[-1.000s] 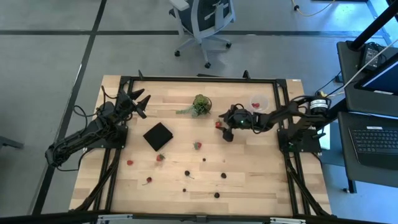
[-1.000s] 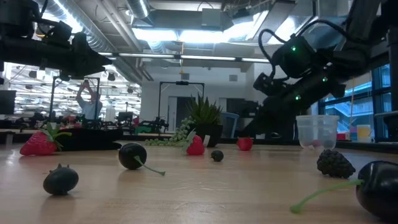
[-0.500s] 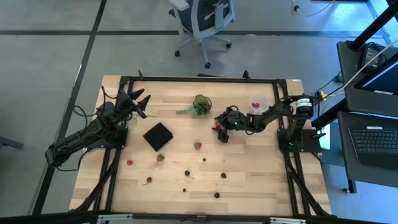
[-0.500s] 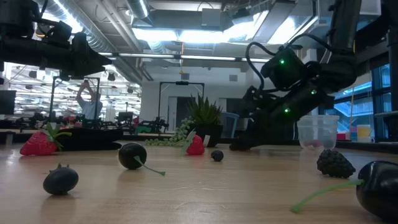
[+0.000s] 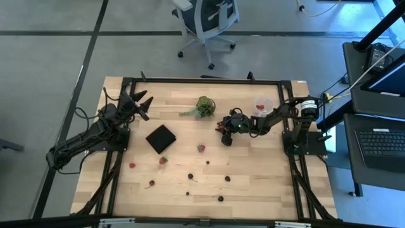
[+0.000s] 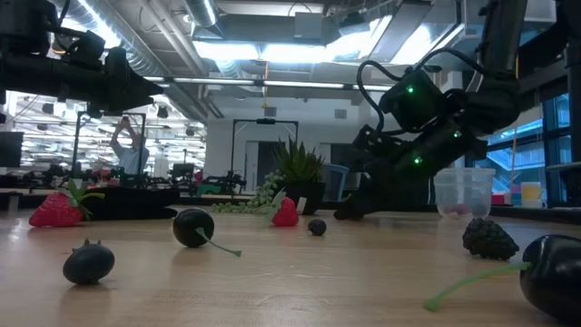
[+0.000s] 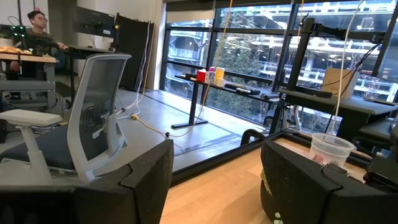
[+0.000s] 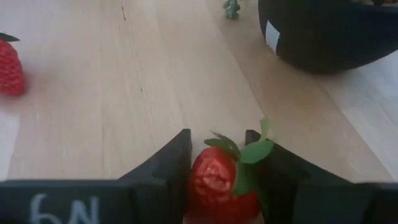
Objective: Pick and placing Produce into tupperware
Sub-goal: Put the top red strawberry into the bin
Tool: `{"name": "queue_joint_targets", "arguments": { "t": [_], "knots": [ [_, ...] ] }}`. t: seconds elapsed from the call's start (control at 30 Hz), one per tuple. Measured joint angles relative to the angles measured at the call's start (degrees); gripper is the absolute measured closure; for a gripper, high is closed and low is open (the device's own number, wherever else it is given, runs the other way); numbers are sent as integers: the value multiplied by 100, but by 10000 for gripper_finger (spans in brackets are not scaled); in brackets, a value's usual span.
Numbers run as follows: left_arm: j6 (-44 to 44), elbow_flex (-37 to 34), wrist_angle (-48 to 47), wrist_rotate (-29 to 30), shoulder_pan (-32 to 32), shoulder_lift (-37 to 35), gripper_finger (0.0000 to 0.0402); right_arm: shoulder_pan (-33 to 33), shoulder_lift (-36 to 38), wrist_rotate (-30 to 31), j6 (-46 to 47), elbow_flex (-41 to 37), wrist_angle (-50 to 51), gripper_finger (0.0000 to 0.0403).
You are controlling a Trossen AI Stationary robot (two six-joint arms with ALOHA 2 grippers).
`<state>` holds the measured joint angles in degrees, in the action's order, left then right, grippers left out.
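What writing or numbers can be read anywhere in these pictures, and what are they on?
"6N": chalky white marks on the dark body of the right gripper, in its wrist view, beside the strawberry between its fingers; the reading is uncertain.
A small white patch on the black pot: blank or too blurred to read.
Laptop at the table's side: screen and keys too small to read.
Nothing else legible in any view.

Red strawberry with a green leafy cap, dark fingers either side — pale wood-grain worktop beneath. Whitish translucent tupperware shows red inside — black square, green leafy clump.
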<state>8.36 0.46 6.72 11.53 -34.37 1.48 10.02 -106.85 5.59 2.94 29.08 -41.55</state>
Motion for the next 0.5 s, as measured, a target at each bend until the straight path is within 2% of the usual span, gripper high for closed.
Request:
{"name": "queue_joint_targets", "arguments": {
  "t": [0.23,0.33,0.5],
  "knots": [
    [0,-1,-2,0,0,1,166,15,495,122,-1,-43,322,265],
    [0,1,-7,0,0,0,166,48,1042,120,143,-26,610,263],
    [0,-1,-11,0,0,0,166,172,2254,351,491,-26,1860,259]
  ]
}}
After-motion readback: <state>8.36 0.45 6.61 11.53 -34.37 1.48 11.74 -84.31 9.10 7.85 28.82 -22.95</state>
